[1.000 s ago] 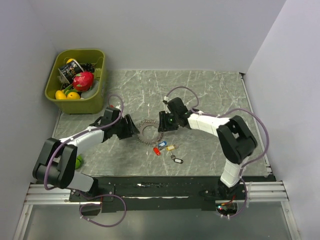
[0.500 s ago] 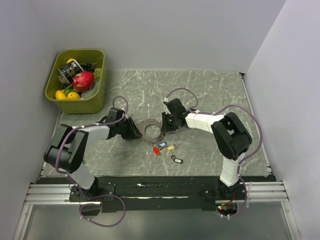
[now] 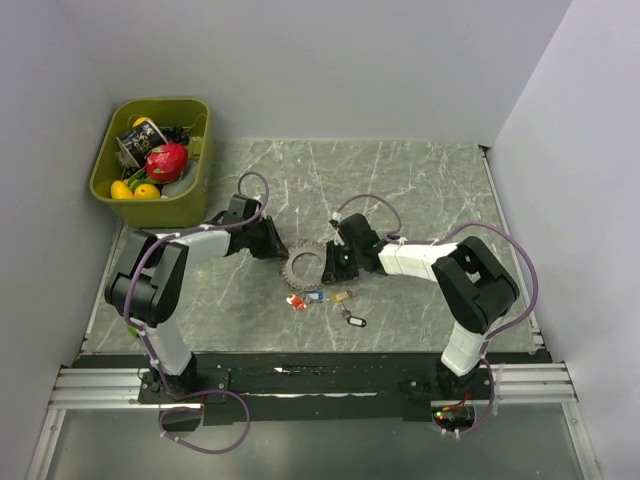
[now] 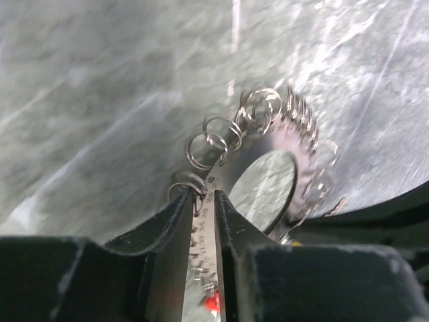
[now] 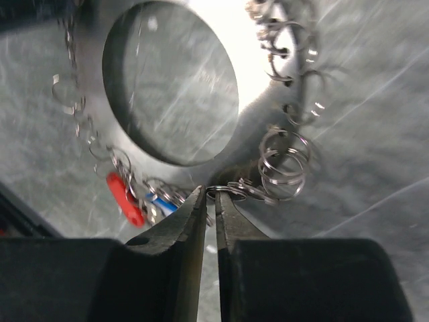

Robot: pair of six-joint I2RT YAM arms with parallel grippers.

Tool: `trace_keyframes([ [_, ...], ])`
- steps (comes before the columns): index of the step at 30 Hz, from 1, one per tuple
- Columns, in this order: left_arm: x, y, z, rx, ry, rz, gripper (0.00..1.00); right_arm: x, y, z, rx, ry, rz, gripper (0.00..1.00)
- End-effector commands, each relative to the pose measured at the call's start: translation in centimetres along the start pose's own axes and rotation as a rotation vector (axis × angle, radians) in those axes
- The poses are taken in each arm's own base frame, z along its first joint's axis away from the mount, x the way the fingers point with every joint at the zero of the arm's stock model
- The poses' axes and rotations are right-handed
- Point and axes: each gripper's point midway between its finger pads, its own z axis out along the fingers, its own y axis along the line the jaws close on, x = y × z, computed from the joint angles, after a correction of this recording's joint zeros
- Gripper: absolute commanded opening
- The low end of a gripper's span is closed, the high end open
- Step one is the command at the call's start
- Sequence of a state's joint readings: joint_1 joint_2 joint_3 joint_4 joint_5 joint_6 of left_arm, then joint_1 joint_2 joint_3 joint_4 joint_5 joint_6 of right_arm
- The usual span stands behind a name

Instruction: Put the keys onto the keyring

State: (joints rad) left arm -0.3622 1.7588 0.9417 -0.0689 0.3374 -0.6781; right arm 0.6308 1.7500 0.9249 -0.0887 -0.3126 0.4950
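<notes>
Pinching the keyring [image 3: 291, 270] at opposite edges, left hand [image 4: 204, 194], right hand [image 5: 211, 191], both nearly closed

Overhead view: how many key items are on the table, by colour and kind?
keyring: 1
red key: 1
blue key: 1
tan key: 1
dark-and-white key: 1
Total: 5
</notes>
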Motion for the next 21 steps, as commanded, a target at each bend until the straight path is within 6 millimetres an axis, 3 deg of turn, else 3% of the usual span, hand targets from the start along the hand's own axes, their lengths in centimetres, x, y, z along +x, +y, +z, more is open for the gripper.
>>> trace_keyframes([
  [1,-1.3,-2.1,0.1,0.036,-0.018,0.078,0.27,1.1,2.1,-1.1,-0.069,0.004,0.021,0.20],
  [4,-1.7,-2.1,-0.6,0.009,-0.031,0.106,0.35,0.7,2.4,-1.8,-0.070,-0.025,0.018,0.23],
  [8,-2.1,-0.9,-2.6,-0.067,-0.110,0.125,0.55,0.0,2.5,-3.0,-0.052,-0.067,0.004,0.27],
  [10,-2.5,-1.8,-4.6,-0.040,-0.166,0.132,0.58,-0.6,2.7,-3.8,-0.046,-0.099,-0.003,0.38],
  [11,-1.8,-1.5,-4.9,-0.035,-0.168,0.131,0.58,-0.8,2.7,-4.0,-0.046,-0.108,-0.006,0.51],
  [12,-2.0,-2.2,-6.2,-0.010,-0.201,0.138,0.58,-1.1,2.9,-4.5,-0.050,-0.127,-0.012,0.55],
  [14,-0.9,-1.5,-7.0,-0.012,-0.209,0.135,0.57,-1.6,3.1,-5.1,-0.049,-0.155,-0.026,0.64],
  [16,-0.8,-1.9,-8.5,0.010,-0.252,0.144,0.55,-1.9,3.1,-5.5,-0.048,-0.172,-0.040,0.68],
  [17,0.4,-1.2,-8.5,0.009,-0.239,0.138,0.53,-2.1,3.3,-5.8,-0.047,-0.181,-0.045,0.70],
  [18,0.3,-2.0,-9.5,0.050,-0.270,0.147,0.52,-2.3,3.3,-5.9,-0.048,-0.188,-0.049,0.71],
  [20,1.7,-1.3,-9.6,0.066,-0.265,0.135,0.47,-2.5,3.6,-6.2,-0.054,-0.201,-0.062,0.73],
  [21,1.6,-1.9,-10.3,0.102,-0.291,0.141,0.46,-2.6,3.7,-6.3,-0.058,-0.204,-0.065,0.73],
])
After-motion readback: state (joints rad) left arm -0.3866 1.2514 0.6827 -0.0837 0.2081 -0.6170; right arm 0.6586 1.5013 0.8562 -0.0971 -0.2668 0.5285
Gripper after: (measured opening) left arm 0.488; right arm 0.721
